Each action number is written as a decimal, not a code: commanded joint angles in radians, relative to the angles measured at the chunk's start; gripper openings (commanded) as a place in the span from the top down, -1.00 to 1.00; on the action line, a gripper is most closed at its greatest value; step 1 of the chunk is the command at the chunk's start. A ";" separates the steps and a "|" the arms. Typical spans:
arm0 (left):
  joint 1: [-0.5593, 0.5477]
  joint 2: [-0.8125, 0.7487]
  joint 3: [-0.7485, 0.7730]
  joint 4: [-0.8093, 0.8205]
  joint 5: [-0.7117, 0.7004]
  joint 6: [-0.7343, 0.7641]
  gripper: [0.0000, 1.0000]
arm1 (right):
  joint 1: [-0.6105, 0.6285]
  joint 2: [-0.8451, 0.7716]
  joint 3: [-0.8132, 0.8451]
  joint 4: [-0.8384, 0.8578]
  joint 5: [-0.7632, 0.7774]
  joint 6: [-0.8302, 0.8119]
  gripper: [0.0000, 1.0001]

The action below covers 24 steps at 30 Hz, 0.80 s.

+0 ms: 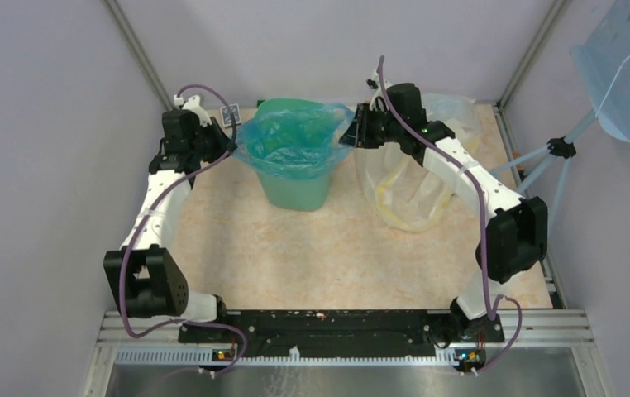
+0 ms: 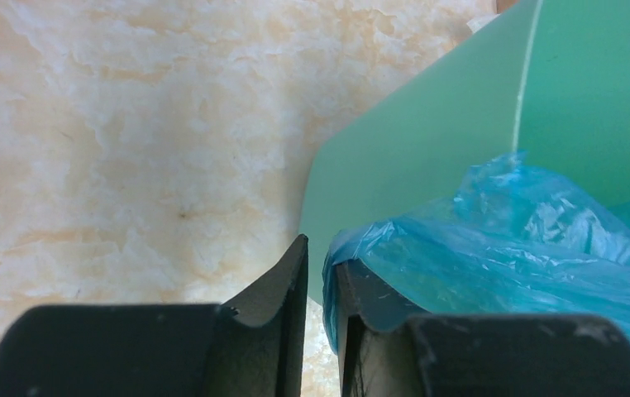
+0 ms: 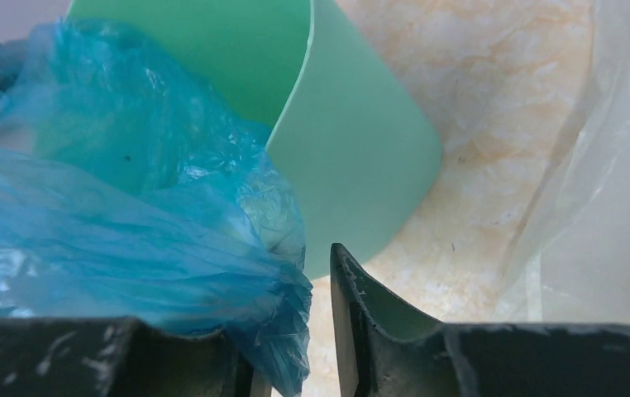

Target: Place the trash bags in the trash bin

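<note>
Trash bag (image 1: 291,136), blue, seated inside trash bin (image 1: 295,192) upper centre, rim draped on left gripper (image 1: 232,141) and right gripper (image 1: 350,134), clamping indiscernible; remaining, probably: cuffing rim, release.

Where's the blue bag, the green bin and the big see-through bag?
Blue bag (image 1: 288,132): top view, on the crinkly plastic in the bin's mouth.
Green bin (image 1: 297,192): top view, on its front wall below the bag.
See-through bag (image 1: 398,198): top view, on its yellow-streaked lower part.
</note>
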 commanded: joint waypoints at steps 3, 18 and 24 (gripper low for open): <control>0.026 0.056 0.049 0.080 0.089 -0.023 0.52 | -0.021 0.055 0.112 0.014 0.002 -0.035 0.32; 0.028 0.172 0.082 0.120 0.352 -0.114 0.20 | -0.039 0.054 0.087 0.055 -0.015 -0.048 0.21; 0.036 0.176 0.112 0.186 0.403 -0.190 -0.26 | -0.065 0.063 0.152 0.029 -0.034 -0.038 0.05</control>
